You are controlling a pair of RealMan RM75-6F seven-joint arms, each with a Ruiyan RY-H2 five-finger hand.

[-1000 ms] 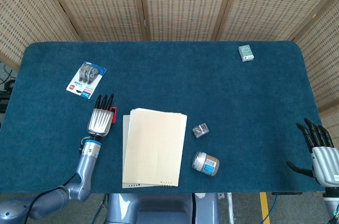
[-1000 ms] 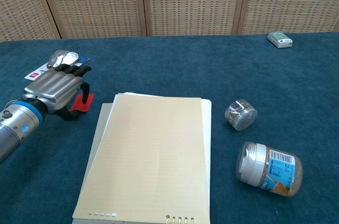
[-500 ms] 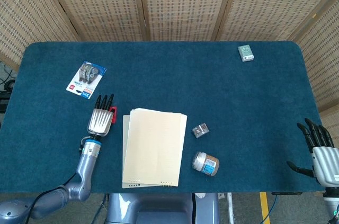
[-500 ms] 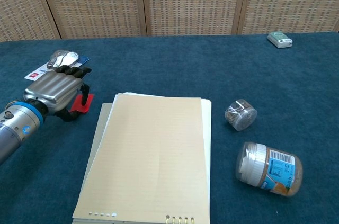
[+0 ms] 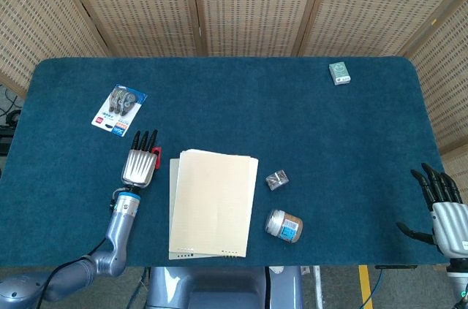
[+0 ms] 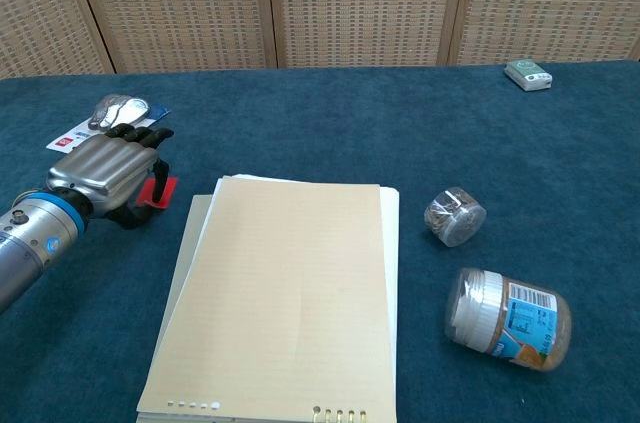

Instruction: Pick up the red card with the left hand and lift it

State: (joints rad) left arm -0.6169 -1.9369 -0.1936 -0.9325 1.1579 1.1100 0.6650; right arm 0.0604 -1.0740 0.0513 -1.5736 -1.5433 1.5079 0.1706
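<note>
The left hand [image 6: 108, 173] sat over the red card [image 6: 156, 191] at about nine o'clock from the stack of cream paper [image 6: 285, 293], fingers curled down over the card with the thumb tucked under its near edge; whether the card was truly pinched or only covered could not be told from either view. Against the frame a second before, about as much red showed past the fingers: in the chest view the visible patch had hardly changed, and in the head view a sliver of the card [image 5: 156, 152] still showed at the hand's [image 5: 139, 163] three o'clock side. The card still appeared low, at or just off the blue cloth [image 5: 292, 119]. The right hand [image 5: 441, 207] stayed at the table's four o'clock corner, fingers spread and empty. The blister pack [image 5: 119, 109] at the hand's eleven o'clock, the small clear round tub, the toppled jar [image 6: 510, 315] and the green box [image 6: 528, 74] at the far one o'clock edge had not shifted.
</note>
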